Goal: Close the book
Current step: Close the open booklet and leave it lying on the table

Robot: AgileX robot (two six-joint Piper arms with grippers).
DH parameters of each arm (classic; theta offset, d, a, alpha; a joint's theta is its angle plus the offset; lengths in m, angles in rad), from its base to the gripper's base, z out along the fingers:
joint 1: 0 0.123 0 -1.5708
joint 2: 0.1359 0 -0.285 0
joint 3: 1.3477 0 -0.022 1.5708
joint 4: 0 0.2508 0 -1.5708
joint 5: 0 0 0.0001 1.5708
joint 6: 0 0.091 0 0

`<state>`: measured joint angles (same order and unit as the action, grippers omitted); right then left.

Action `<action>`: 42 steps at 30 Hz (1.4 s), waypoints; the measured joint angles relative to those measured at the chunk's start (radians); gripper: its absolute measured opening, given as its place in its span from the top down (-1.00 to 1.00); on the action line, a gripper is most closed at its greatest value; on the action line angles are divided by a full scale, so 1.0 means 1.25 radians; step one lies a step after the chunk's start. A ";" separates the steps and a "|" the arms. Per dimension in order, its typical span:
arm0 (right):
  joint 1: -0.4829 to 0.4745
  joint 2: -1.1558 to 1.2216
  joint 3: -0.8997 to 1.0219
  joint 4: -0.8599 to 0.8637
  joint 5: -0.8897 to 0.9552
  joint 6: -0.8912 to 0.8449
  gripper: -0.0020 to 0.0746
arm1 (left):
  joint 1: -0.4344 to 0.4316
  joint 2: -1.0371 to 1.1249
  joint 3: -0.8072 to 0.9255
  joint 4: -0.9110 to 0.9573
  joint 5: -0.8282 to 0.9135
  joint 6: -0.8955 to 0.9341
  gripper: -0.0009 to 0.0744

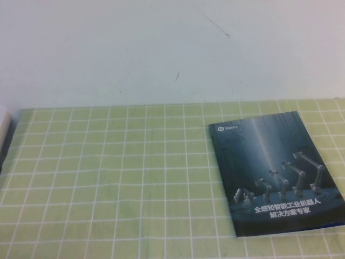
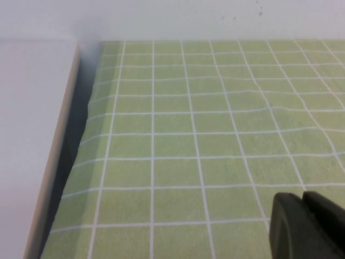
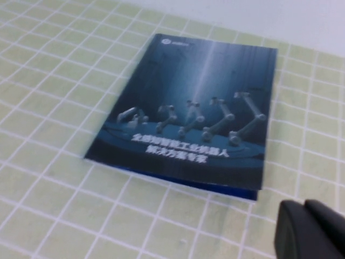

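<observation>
The left gripper (image 2: pixel 305 218) hangs over the bench (image 1: pixel 108 172), which is covered in green checked cloth, near its left edge beside a white board (image 2: pixel 32 135); I cannot tell whether it is open or closed. A dark blue book (image 1: pixel 272 172) lies closed, cover up, by the right edge. The right gripper (image 3: pixel 308 229) hovers near the book's corner, its state equally unclear

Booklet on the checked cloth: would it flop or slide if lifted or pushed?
The booklet looks thin and lies flat, so it would probably bend if lifted by one edge. Pushed, it would likely slide on the cloth rather than tip. The left gripper hovers over bare cloth, the right gripper near the booklet's corner.
</observation>
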<state>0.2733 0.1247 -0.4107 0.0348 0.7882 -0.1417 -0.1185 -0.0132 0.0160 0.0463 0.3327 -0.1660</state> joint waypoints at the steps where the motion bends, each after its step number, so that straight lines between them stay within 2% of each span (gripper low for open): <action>1: -0.022 -0.007 0.000 0.000 0.000 0.000 0.95 | 0.000 0.000 0.000 0.000 0.000 0.000 0.98; 7: -0.134 -0.048 0.013 -0.080 -0.043 0.007 0.95 | 0.000 0.000 0.000 -0.001 0.000 0.000 0.98; 11: -0.172 -0.086 0.080 -0.161 -0.167 0.024 0.95 | 0.000 0.000 0.000 -0.001 0.000 0.000 0.98; 14: -0.189 -0.108 0.173 -0.203 -0.244 0.113 0.95 | 0.000 0.000 0.000 -0.002 0.000 0.002 0.98; 19: -0.196 -0.110 0.329 -0.281 -0.281 0.314 0.95 | 0.000 0.000 0.000 -0.002 0.000 -0.001 0.98; 25: -0.196 -0.110 0.341 -0.353 -0.319 0.378 0.95 | 0.000 0.000 0.000 -0.005 0.000 -0.001 0.98; 36: -0.196 -0.110 0.343 -0.350 -0.328 0.365 0.95 | 0.000 0.000 0.000 -0.005 0.000 -0.001 0.98; 38: -0.196 -0.110 0.343 -0.297 -0.334 0.302 0.95 | 0.000 0.000 0.000 -0.005 0.000 -0.001 0.98; 42: -0.196 -0.110 0.343 -0.094 -0.344 0.085 0.95 | 0.000 0.000 0.000 -0.005 0.000 -0.001 0.98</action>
<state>0.0280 -0.0125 0.0183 -0.0831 0.3587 -0.0351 -0.1185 -0.0132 0.0160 0.0406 0.3327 -0.1669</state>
